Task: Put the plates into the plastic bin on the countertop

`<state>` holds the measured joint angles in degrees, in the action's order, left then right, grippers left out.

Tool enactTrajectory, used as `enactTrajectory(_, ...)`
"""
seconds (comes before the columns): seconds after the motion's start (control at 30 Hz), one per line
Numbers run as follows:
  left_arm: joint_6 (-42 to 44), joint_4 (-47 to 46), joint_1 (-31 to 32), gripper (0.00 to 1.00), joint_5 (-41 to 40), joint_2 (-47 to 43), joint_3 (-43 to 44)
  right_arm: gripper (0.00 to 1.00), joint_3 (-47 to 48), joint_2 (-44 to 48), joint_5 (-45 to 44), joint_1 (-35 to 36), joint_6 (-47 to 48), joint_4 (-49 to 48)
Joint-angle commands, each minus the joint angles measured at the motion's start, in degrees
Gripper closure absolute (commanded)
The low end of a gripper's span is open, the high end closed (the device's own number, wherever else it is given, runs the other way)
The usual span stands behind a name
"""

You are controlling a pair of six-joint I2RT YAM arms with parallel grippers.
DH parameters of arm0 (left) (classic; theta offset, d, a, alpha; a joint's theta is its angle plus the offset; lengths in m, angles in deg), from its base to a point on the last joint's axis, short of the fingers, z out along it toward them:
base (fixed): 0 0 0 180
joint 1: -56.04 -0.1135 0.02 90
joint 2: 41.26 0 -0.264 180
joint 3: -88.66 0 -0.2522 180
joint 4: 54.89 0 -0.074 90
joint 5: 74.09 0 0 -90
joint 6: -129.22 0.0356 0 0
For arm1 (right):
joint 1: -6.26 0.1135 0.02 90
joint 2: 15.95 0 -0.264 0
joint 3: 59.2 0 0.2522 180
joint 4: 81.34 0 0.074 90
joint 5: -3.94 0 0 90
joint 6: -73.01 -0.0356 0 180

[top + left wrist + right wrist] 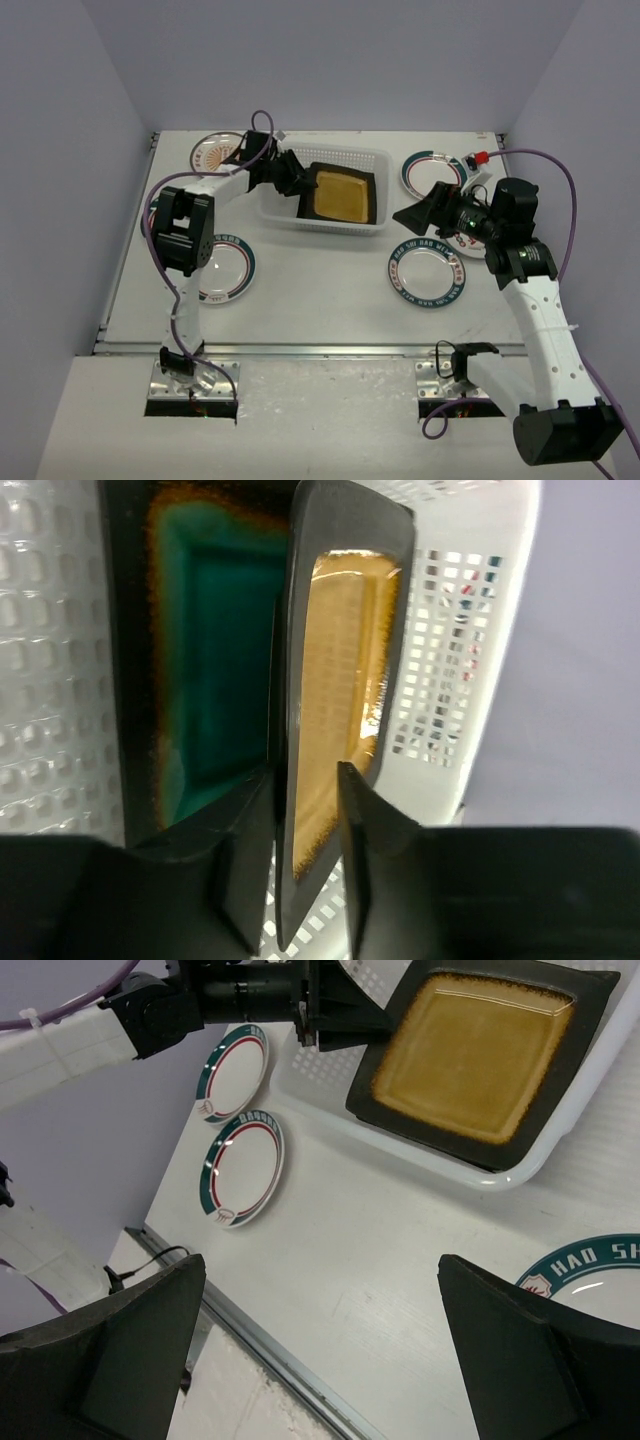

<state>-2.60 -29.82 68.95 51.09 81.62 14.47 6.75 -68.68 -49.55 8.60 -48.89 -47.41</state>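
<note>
Countertop (330, 300): off-white surface carrying everything below. Plastic bin (340, 153): white lattice basket standing toward the far middle of the countertop. Amber square plate (343, 193): dark-rimmed, inside the bin, lying over the teal square plate (215, 650), which shows only in the left wrist view. Round plates (428, 275): white with teal-and-red rings, flat on the countertop to both sides of the bin, outside it. Right gripper (320, 1260): jaws spread wide, holding nothing, above bare countertop right of the bin. Left gripper (305, 775): fingers straddle the amber plate's rim; whether they pinch it cannot be told.
</note>
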Motion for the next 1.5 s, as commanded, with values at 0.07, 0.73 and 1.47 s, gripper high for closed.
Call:
enactTrajectory(0.07,5.04,7.58,1.78,0.54,-10.35,-1.36,6.75,0.01,1.22,0.38,1.1,-0.2,1.01,-1.3)
enactTrajectory(0.73,2.9,-4.13,22.71,0.0,-39.12,-39.88,-26.97,0.01,4.4,6.32,-6.07,-0.14,0.03,4.17)
enactTrajectory(1.47,-20.12,-44.81,38.51,0.18,-31.84,-7.27,-38.62,0.01,-1.44,16.91,-6.01,-0.14,-3.53,4.43)
